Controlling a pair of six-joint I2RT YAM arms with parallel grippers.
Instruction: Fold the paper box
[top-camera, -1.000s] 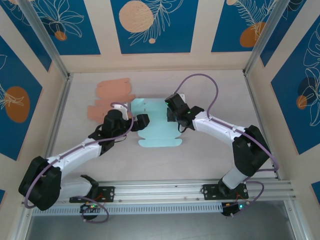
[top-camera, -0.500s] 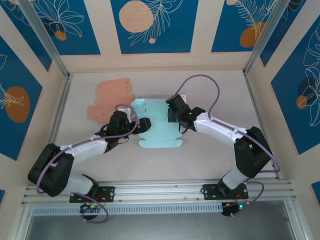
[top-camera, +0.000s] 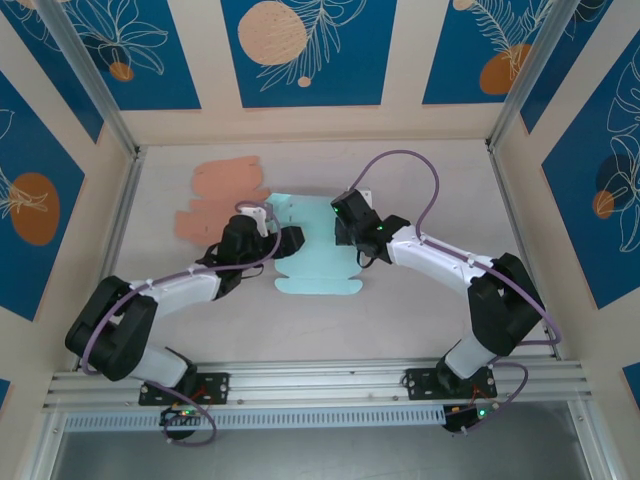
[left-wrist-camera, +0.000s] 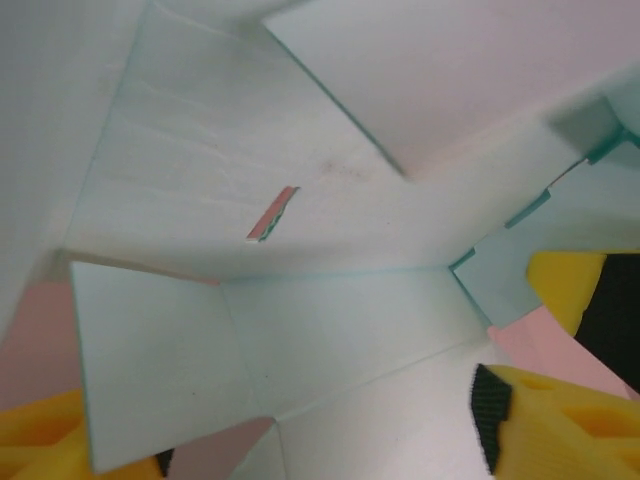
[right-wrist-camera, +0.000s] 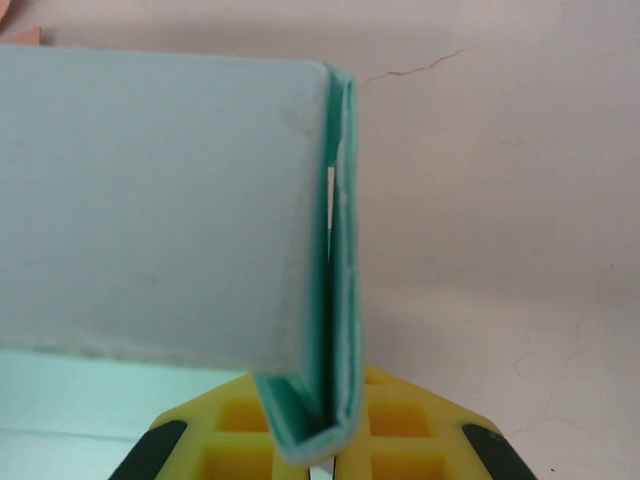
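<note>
Looking down on a pale tabletop carrying a light blue paper box, partly folded up near the middle, with a pink blank lying just beside it at ten o'clock. Clamping the right pincer together on a doubled-over wall at the box's two o'clock, pressing the two layers of card against each other. Hovering the left pincer at the box's nine o'clock edge, its yellow fingers standing apart on either side of a small side flap, not yet gripping it. Judging from this, working on the nine o'clock side while pinning the opposite wall. Doing this step well probably meaning centring the flap between the open fingers, closing on it close to its crease rather than at its loose tip, and swinging it along the scored line instead of pulling outward. Also likely meaning holding the right-hand clamp steady, since any tug from nine o'clock risks sliding the light card across the tabletop or springing the pinned fold open.
</note>
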